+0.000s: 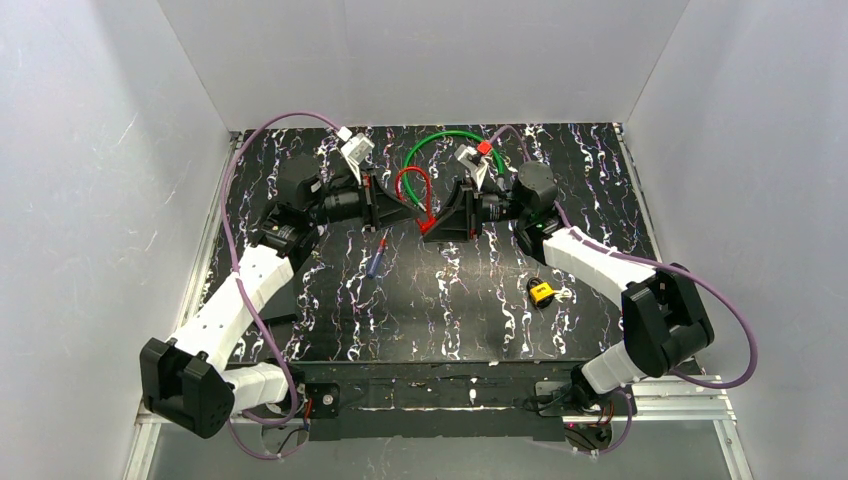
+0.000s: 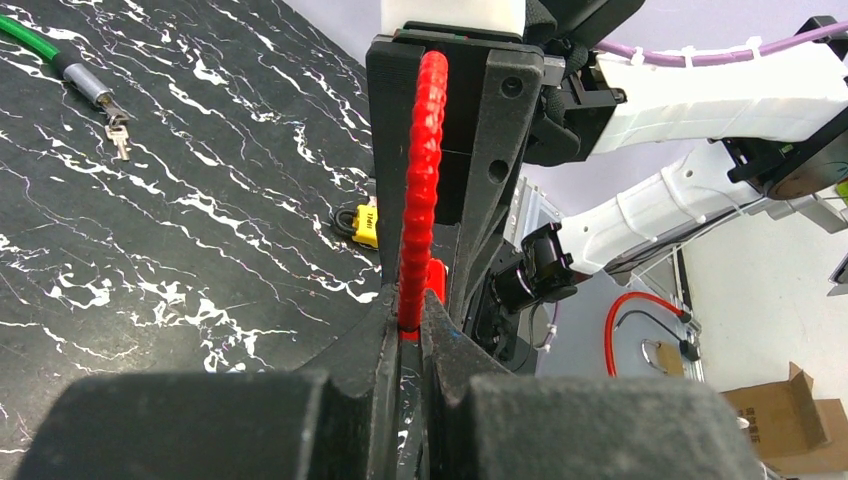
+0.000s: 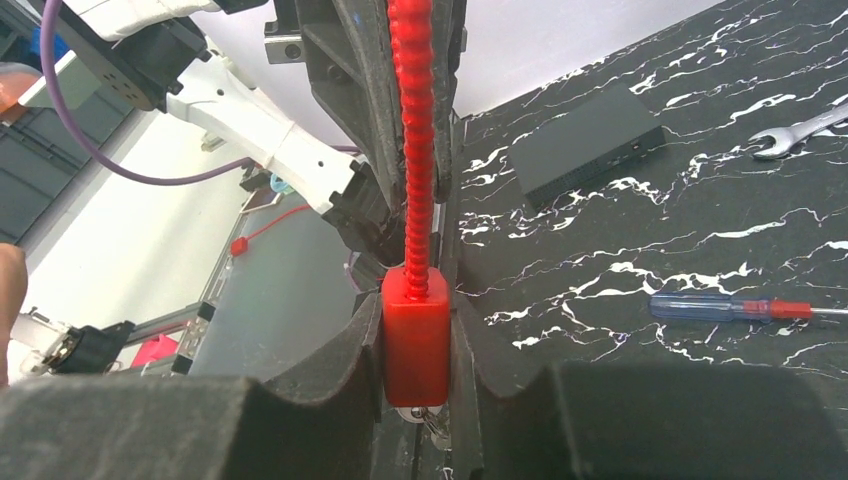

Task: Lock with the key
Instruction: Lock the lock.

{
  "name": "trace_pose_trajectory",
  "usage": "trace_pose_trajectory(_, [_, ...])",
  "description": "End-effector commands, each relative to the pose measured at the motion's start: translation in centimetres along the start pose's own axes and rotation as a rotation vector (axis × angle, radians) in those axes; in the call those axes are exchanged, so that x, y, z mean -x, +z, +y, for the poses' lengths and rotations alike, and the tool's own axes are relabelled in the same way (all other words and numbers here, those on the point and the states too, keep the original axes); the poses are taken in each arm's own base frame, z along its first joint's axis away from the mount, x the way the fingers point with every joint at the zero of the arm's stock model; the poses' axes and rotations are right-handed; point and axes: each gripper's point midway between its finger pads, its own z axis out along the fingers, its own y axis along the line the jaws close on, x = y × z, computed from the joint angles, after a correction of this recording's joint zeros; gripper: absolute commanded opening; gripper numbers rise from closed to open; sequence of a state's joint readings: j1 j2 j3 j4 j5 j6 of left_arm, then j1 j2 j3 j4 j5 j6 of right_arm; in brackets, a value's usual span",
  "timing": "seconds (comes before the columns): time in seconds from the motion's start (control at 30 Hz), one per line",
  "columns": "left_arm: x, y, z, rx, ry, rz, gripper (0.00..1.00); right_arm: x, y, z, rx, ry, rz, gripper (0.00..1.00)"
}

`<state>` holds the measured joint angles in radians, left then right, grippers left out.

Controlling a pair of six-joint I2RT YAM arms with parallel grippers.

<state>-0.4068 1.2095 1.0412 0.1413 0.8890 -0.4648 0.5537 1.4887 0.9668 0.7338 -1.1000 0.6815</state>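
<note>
Shared grip on red loop point(image 1: 413, 186).
The left gripper point(image 2: 408, 335) pinches its cable, the right gripper point(image 3: 417, 345) its block; key point(image 1: 565, 295) untouched.

Left arm point(image 1: 250, 290) stretched forward, wrist turned inward | left gripper point(image 1: 408, 212) jaws pinched tight on red loop piece point(image 1: 415, 188) | right arm point(image 1: 600, 265) bent at elbow, forearm reaching inward | right gripper point(image 1: 440, 226) jaws clamped on the piece's block end | grippers face each other, nearly tip to tip

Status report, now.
Left gripper, right gripper: both shut on red loop. Yellow item lies apart, untouched. Nothing on top of it.
</note>
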Motion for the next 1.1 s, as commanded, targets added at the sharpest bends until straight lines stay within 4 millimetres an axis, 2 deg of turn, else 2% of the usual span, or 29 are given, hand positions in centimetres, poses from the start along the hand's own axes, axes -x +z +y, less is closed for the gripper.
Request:
trace_pose_trajectory(0.0, [-5.3, 0.7, -1.6, -0.088, -0.099, 0.18, 0.0, 4.5, 1.0, 3.1, 0.04, -0.249, -0.118, 0.01])
trace_pose_trajectory(0.17, [-4.7, -0.3, -1.3, -0.063, -0.091, 0.185, 0.0, 2.3, 0.5, 3.2, 0.047, -0.216, -0.031, 0.24])
trace_pose_trajectory(0.43, [-3.7, -0.8, -1.5, -0.068, -0.077, 0.17, 0.0, -0.7, -0.4, 2.0, -0.011, -0.201, 0.122, 0.4])
trace_pose_trajectory(0.7, [-2.7, -0.6, -1.9, -0.088, -0.088, 0.152, 0.0, -2.4, -1.1, 1.6, -0.045, -0.176, 0.165, 0.64])
trace_pose_trajectory(0.9, [-2.5, -0.6, -2.4, -0.122, -0.097, 0.152, 0.0, -3.2, -0.9, 1.2, -0.048, -0.128, 0.128, 0.68])
trace_pose_trajectory(1.07, [-2.4, -0.4, -2.4, -0.132, -0.104, 0.157, 0.0, -3.2, -0.3, 1.6, -0.015, -0.101, 0.109, 0.62])
